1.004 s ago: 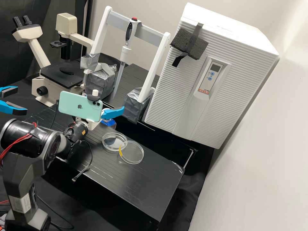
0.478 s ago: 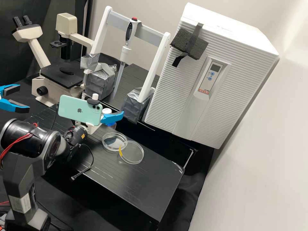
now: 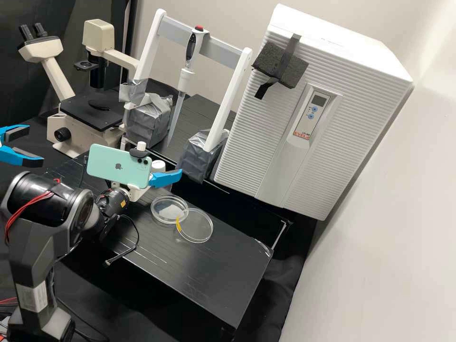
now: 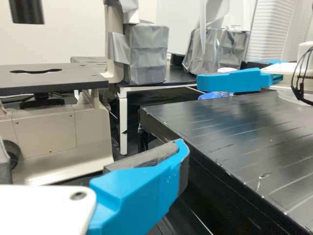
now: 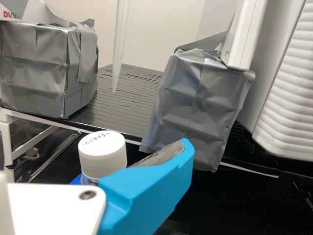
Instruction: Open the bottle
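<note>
The bottle [image 5: 101, 152] is small, with a white screw cap and a blue body, and stands upright on the black platform [image 3: 213, 270] near its far left corner. In the high view its cap [image 3: 158, 165] shows just above a blue finger [image 3: 165, 178] of my right gripper [image 3: 160, 175]. That gripper is closed and low around the bottle. In the right wrist view its finger [image 5: 151, 186] lies beside the cap. My left gripper [image 3: 29, 146] hangs open at the far left, apart from the bottle, its finger [image 4: 142, 186] off the platform's edge.
Two clear petri dishes [image 3: 168, 209] [image 3: 195, 225] lie side by side on the platform close to the right gripper. Grey taped blocks [image 3: 147, 116] [image 3: 199, 152] hold a pipette stand [image 3: 190, 57] behind the bottle. A microscope [image 3: 76, 109] stands at far left, a white ribbed machine [image 3: 313, 109] at right.
My right gripper has sunk lower beside the bottle, so the white cap now shows above its blue finger. The bottle has stayed in place. The left gripper has barely shifted.
</note>
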Controlling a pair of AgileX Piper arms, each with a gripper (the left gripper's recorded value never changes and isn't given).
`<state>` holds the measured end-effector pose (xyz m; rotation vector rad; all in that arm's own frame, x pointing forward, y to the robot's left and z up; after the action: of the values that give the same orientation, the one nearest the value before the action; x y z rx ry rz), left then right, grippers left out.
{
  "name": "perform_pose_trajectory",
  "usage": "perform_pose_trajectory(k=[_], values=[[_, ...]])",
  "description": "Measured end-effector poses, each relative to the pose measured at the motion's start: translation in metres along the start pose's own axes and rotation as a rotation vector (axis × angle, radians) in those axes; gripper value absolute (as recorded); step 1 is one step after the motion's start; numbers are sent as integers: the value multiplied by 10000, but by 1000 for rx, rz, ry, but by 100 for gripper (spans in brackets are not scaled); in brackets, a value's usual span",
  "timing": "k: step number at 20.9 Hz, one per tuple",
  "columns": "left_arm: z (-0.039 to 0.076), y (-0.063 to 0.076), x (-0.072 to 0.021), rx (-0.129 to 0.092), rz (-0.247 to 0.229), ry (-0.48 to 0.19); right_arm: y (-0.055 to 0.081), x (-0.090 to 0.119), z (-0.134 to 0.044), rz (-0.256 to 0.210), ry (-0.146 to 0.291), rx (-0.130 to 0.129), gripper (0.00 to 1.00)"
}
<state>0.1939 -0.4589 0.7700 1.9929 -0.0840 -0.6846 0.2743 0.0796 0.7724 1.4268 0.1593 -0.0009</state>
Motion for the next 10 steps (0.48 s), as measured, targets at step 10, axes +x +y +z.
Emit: perform_pose_trajectory(k=[10], values=[[-8, -4, -10, -1, 1, 6, 29, 14, 33, 14, -17, 6, 0]])
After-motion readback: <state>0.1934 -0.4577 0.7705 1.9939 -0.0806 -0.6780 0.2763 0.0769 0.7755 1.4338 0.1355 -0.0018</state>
